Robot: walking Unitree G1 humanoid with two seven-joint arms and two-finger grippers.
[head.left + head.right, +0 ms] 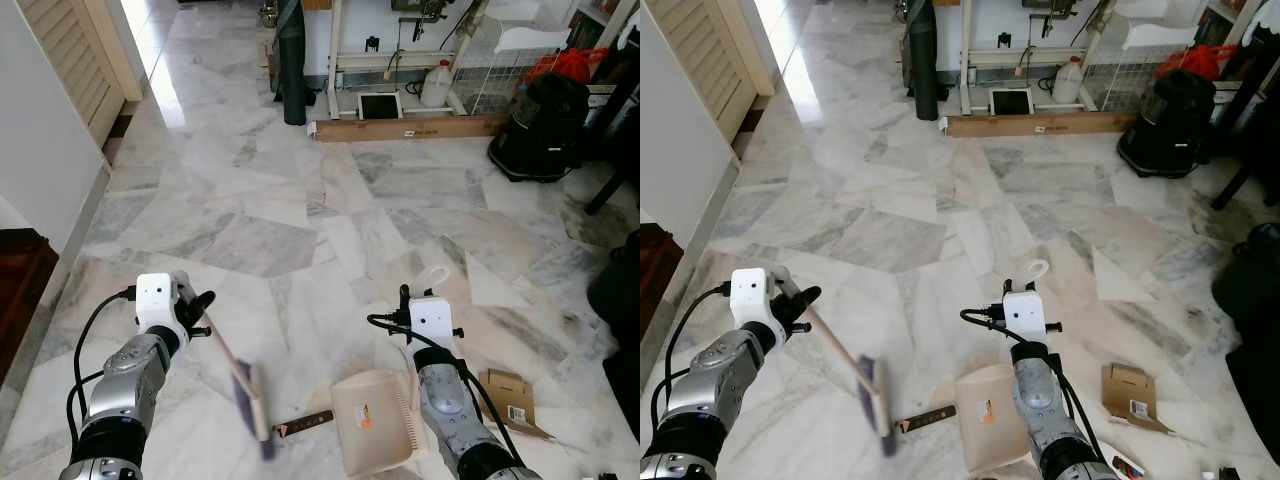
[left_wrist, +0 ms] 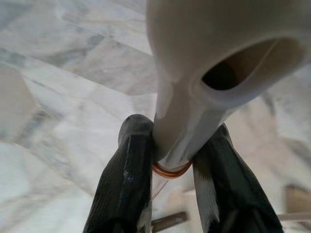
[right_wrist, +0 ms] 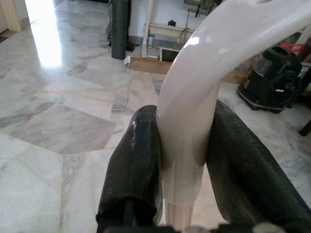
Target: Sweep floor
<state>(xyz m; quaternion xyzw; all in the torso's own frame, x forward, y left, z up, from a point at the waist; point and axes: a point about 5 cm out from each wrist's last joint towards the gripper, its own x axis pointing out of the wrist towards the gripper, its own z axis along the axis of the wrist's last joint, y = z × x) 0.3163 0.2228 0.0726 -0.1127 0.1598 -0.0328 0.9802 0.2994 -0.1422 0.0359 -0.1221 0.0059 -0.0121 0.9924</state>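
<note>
Across a marble floor [image 1: 300, 200] of grey and cream slabs, two silver arms are reaching forward from the near edge. Far back, a black vacuum [image 1: 545, 125] is sitting at the right, beside a long cardboard box [image 1: 410, 128] lying along the base of white table legs. A louvred door [image 1: 65, 60] is standing at the far left.

Nearer, the left gripper [image 1: 203, 308] is holding a broom [image 1: 250, 395] by its pale handle, which is slanting down to the right to a purple-bristled head resting on the floor. Just right of the head, a short dark strip [image 1: 305, 423] is lying flat. Beside that, a beige dustpan [image 1: 372, 420] is sitting on the floor under the right arm, with the right gripper [image 1: 407, 300] closed around its upright white handle, whose looped top is showing above the fingers. A flattened cardboard box [image 1: 510, 398] is lying to the right, near a pale triangular floor slab.

From the head views the grips are small and partly hidden. The left wrist view is giving the close detail: two black fingers [image 2: 124, 179] are pinching the broom's hollow handle end just above an orange ring. The right wrist view is showing both fingers [image 3: 133, 170] pressed against the curved white dustpan handle, with the vacuum behind.
</note>
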